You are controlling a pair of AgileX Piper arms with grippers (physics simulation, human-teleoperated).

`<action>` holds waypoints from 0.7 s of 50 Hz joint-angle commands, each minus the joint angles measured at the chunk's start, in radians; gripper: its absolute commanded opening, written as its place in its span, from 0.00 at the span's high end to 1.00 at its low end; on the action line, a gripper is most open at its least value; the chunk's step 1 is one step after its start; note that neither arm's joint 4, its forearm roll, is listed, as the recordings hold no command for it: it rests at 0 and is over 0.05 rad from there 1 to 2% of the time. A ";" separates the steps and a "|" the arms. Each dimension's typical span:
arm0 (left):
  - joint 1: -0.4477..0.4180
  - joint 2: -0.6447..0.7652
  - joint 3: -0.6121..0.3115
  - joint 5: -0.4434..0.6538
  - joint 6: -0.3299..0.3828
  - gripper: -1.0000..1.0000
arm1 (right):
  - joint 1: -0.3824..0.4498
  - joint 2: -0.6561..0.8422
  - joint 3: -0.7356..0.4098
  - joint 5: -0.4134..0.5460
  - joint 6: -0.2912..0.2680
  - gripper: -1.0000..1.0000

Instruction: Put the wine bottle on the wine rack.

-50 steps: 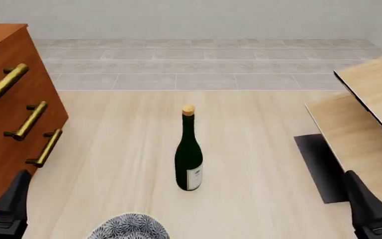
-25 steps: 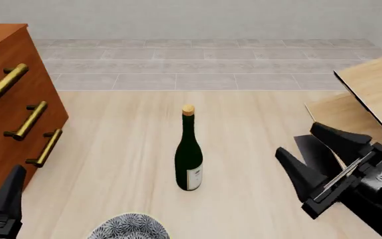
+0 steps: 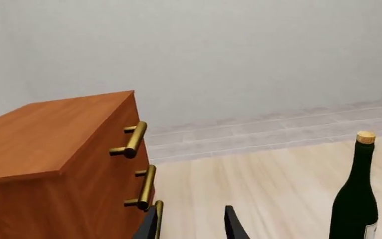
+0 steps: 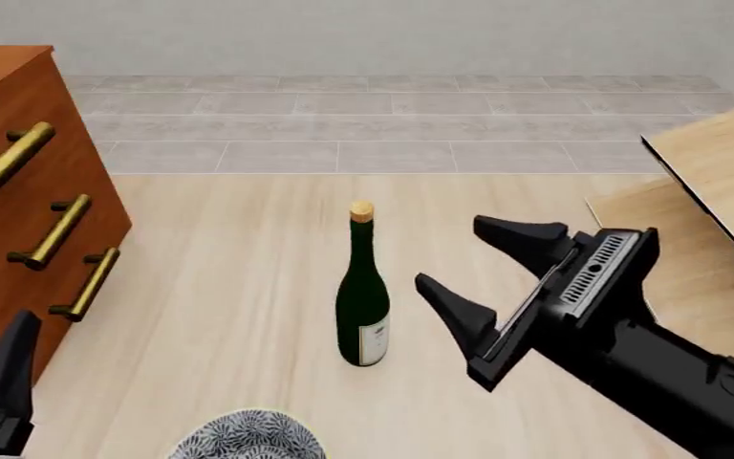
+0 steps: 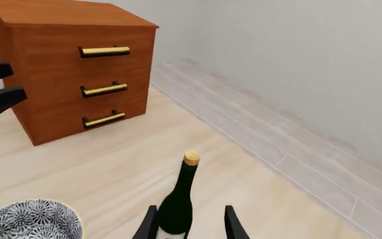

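Note:
The wine bottle (image 4: 363, 301), dark green with a cork top and white label, stands upright in the middle of the table. It also shows in the left wrist view (image 3: 357, 201) and the right wrist view (image 5: 176, 206). My right gripper (image 4: 455, 255) is open and hovers just right of the bottle without touching it. In its own view the right gripper (image 5: 189, 225) has the bottle ahead, in line with the gap between its fingers. My left gripper (image 4: 5, 371) sits low at the near left, open (image 3: 191, 226), beside the cabinet. The pale-wood wine rack (image 4: 722, 172) stands at the right edge.
A reddish-brown cabinet (image 4: 16, 220) with brass handles (image 4: 54, 232) fills the left side; it is also in the left wrist view (image 3: 51, 164) and the right wrist view (image 5: 71, 64). A patterned bowl (image 4: 249, 436) lies at the near edge in front of the bottle.
My right arm has swung up and leftward from the near right corner, bringing its open gripper close beside the bottle. The left gripper has barely moved. The bottle has stayed in place.

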 commanded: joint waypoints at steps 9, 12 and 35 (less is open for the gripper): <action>-0.003 0.000 -0.010 0.004 0.004 0.00 | 0.034 0.105 -0.097 -0.005 -0.036 0.00; -0.001 0.000 -0.021 0.012 0.005 0.00 | 0.024 0.129 -0.113 -0.010 -0.033 0.00; 0.018 0.000 -0.014 0.000 0.005 0.00 | -0.002 0.310 -0.184 -0.081 0.028 0.00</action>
